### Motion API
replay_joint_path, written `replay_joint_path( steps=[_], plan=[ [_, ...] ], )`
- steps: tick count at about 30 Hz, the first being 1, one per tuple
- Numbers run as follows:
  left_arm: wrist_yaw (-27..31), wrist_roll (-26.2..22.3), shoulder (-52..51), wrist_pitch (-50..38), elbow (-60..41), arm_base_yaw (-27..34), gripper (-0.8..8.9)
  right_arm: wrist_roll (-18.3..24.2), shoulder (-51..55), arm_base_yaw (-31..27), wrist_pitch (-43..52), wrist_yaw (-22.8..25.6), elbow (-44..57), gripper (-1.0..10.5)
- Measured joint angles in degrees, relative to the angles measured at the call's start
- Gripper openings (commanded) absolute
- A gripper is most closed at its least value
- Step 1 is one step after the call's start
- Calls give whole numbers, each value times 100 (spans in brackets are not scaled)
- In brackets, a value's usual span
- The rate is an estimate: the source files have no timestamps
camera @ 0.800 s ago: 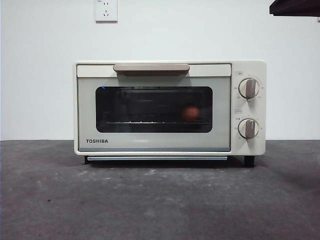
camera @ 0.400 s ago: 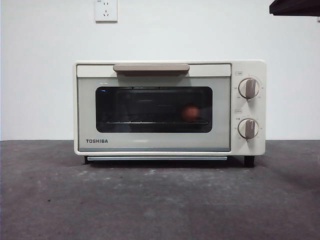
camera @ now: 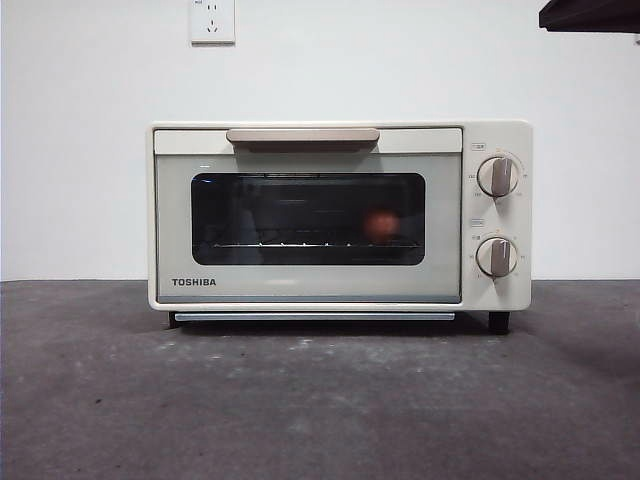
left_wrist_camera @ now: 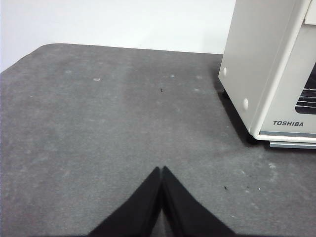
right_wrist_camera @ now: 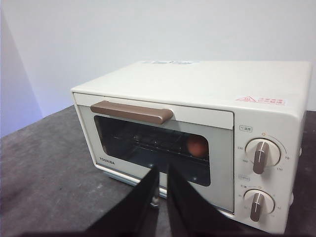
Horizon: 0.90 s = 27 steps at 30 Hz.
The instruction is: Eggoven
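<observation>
The cream Toshiba oven stands in the middle of the grey table with its dark glass door closed. Behind the glass, on the wire rack toward the right, lies the reddish-brown egg. In the right wrist view my right gripper hovers in front of the oven, below its brown handle; the jaws are shut with only a thin slit and hold nothing. The egg shows through the door there too. My left gripper is shut and empty over bare table, to the left of the oven's side wall.
Two knobs sit on the oven's right panel. A wall socket is on the white wall behind. A black arm tip shows at the top right corner of the front view. Grey tabletop stretches in front of the oven.
</observation>
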<state>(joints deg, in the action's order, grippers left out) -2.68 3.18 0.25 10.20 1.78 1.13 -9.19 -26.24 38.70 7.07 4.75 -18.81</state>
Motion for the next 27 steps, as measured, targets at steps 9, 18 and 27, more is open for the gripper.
replay_joint_path(
  steps=[9, 18, 27],
  plan=[
    [0, 59, 0, 0, 0, 0, 8, -2, 0, 0, 0, 0, 0, 4],
    [0, 61, 0, 0, 0, 0, 8, 48, 59, -81, -48, 48, 0, 3],
    [0, 61, 0, 0, 0, 0, 8, 426, 914, -1895, -935, -367, 98, 4]
  ],
)
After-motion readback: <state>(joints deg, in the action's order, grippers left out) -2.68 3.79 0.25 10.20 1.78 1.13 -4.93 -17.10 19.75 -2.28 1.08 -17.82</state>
